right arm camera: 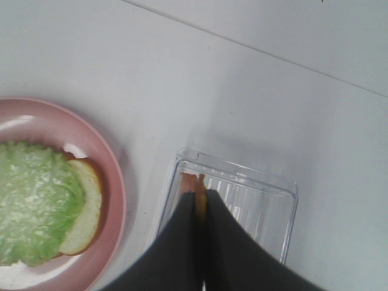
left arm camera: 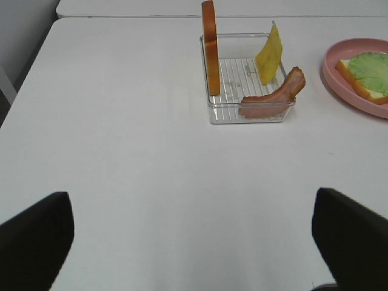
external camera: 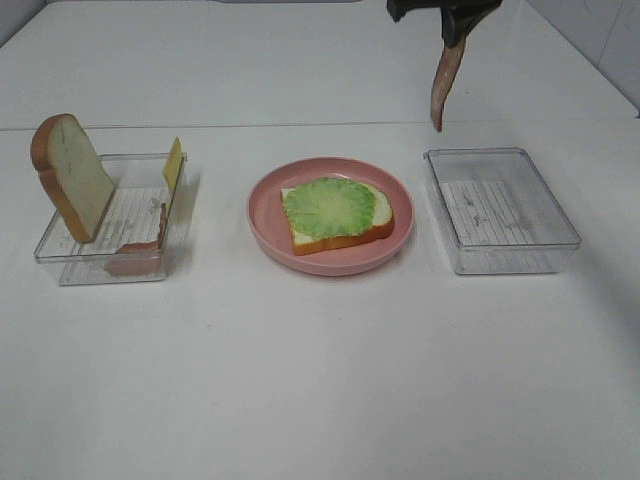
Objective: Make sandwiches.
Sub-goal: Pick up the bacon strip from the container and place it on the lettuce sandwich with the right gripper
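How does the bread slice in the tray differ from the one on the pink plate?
The tray slice stands tilted on edge; the plate slice lies flat. The tray slice is bare; the plate slice has lettuce on top. Both are white with brown crust.

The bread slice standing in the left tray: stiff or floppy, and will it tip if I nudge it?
Bread slice holds its shape standing on edge, so it is probably stiff. It leans at the tray wall on a narrow crust edge, so a sideways nudge would likely topple it. A pinch across its faces seems safer.
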